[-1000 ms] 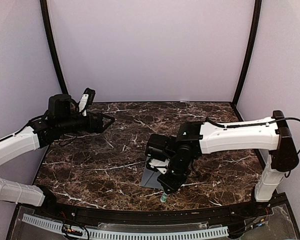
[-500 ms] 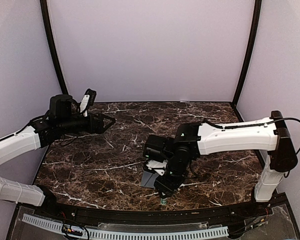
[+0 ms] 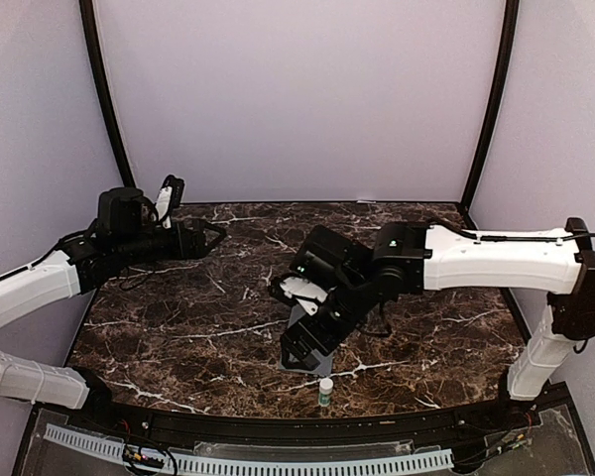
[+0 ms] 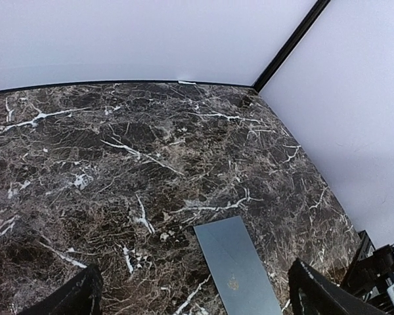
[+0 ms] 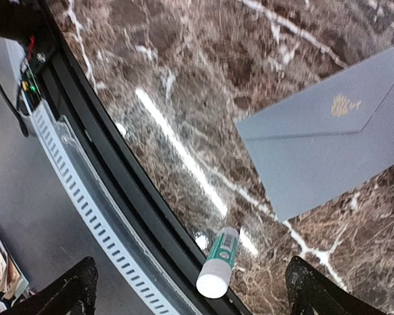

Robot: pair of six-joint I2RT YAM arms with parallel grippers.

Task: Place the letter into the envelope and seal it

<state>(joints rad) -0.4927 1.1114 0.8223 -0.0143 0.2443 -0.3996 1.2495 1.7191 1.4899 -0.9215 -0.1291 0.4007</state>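
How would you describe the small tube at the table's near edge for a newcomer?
Start at the dark brown marble table and follow its near edge. Between that edge and the flat slate-grey paper envelope sits a small green plastic tube with a white cap, the only round thing there.

A dark brown marble table (image 3: pixel 178 327) with white veins fills the floor of the booth, its near edge bounded by a black rail and a white slotted strip (image 3: pixel 278 464). Close to that near edge, a small tube (image 3: pixel 324 391) with a white cap and a green-and-white label appears to stand on end. Plain pale lilac walls (image 3: pixel 297 99) close in the back and sides, with black posts (image 3: pixel 104 99) running up the corners.
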